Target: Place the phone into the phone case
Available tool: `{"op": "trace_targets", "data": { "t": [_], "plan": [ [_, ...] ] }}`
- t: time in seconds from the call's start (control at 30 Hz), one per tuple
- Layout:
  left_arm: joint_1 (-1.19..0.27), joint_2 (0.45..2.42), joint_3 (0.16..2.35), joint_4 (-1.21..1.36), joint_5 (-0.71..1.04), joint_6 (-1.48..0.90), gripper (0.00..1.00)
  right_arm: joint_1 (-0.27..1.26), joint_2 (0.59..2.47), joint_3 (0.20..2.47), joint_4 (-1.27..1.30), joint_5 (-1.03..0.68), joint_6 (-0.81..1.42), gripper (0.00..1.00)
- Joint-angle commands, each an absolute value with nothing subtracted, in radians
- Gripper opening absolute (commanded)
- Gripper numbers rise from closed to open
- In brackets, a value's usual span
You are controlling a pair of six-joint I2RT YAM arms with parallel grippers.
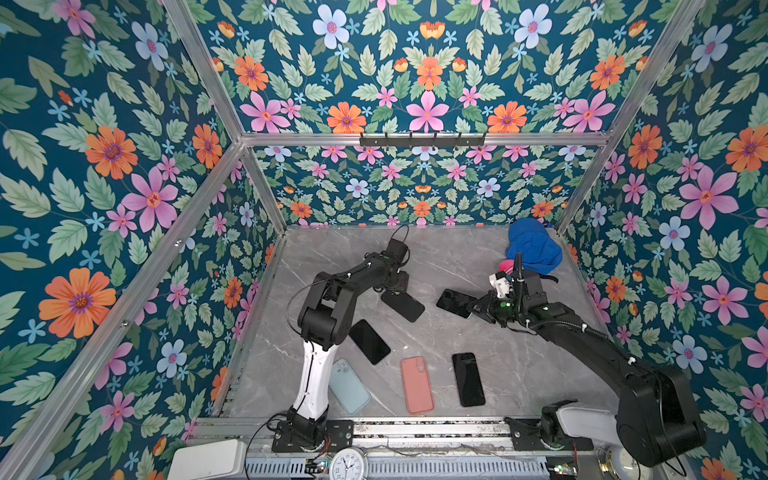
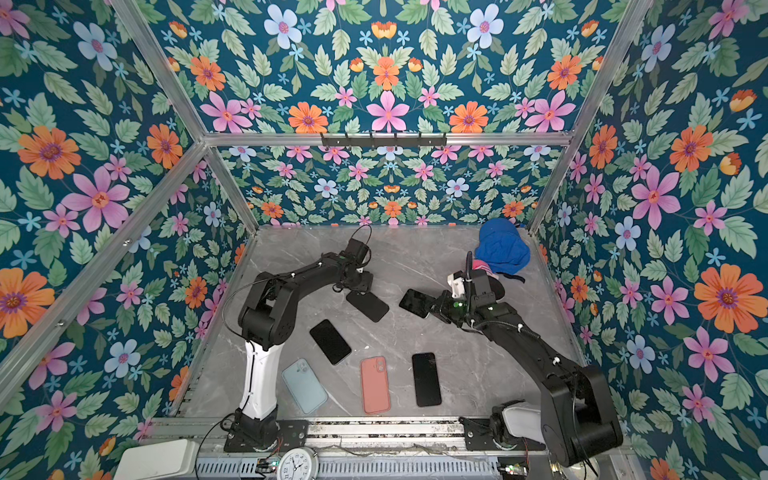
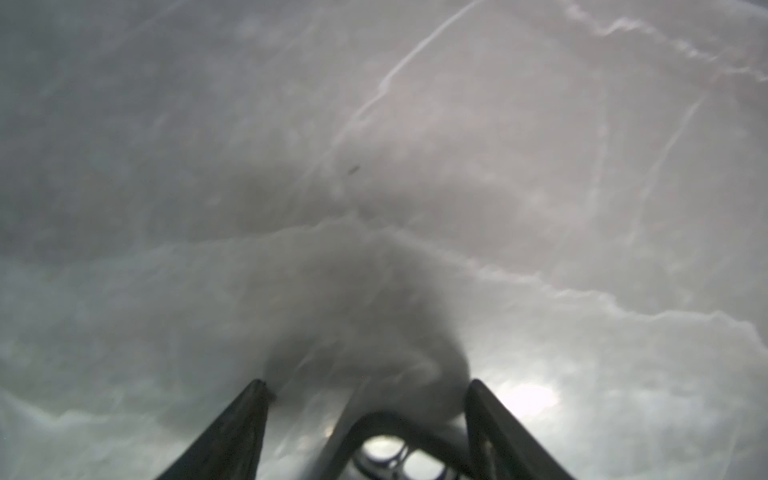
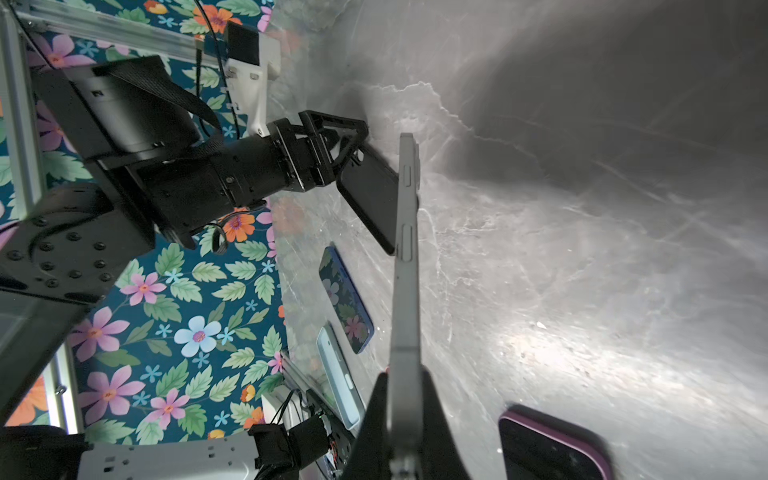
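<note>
Grey marble table [image 1: 519, 353]. Floral wallpaper on all walls, alu frame, hook rail [image 1: 422, 140] on back wall.

Left tool [image 1: 401, 286] sits low at far end of black case [image 1: 403, 306], mid-table. In left wrist view its fingers [image 3: 249, 419] are spread wide w/ case's camera-hole end between them; can't tell if they touch it.

Right tool [image 1: 471, 309] is pressed together on phone [image 1: 455, 302], pinching one short end. Phone is dark side up in both top views and edge-on in right wrist view [image 4: 405, 249]. It's just right of case, w/ a strip of table showing between them.

Nr front edge, L to R: blue case [image 1: 349, 386], salmon case [image 1: 417, 384], black phone [image 1: 468, 379]. Dark phone [image 1: 370, 341] lies angled beside left arm, btw that row and case.

Blue cap [image 1: 534, 245] in far right corner, behind right tool. Clock [image 1: 348, 464] below front rail.
</note>
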State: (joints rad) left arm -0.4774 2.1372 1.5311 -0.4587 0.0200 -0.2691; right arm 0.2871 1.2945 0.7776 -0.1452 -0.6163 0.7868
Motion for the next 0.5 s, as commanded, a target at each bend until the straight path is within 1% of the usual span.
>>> {"op": "trace_targets", "data": {
  "t": [0.0,0.13,0.23,0.37,0.47],
  "plan": [
    [-0.452,2.106,1.421,-0.449,0.269,-0.366,0.79,0.309,1.329,0.811,-0.053,-0.69,0.799,0.0],
    [-0.423,2.022,1.253,-0.305,0.41,-0.471,0.8,0.324,1.392,0.81,0.057,-0.752,0.875,0.0],
    [-0.401,1.961,1.145,-0.198,0.48,-0.555,0.81,0.346,1.461,0.821,0.14,-0.807,0.924,0.0],
    [-0.361,1.886,1.044,-0.107,0.515,-0.625,0.81,0.379,1.544,0.862,0.184,-0.83,0.948,0.0],
    [-0.307,1.848,1.025,-0.102,0.515,-0.622,0.82,0.404,1.625,0.909,0.229,-0.841,0.966,0.0]
  ]
}}
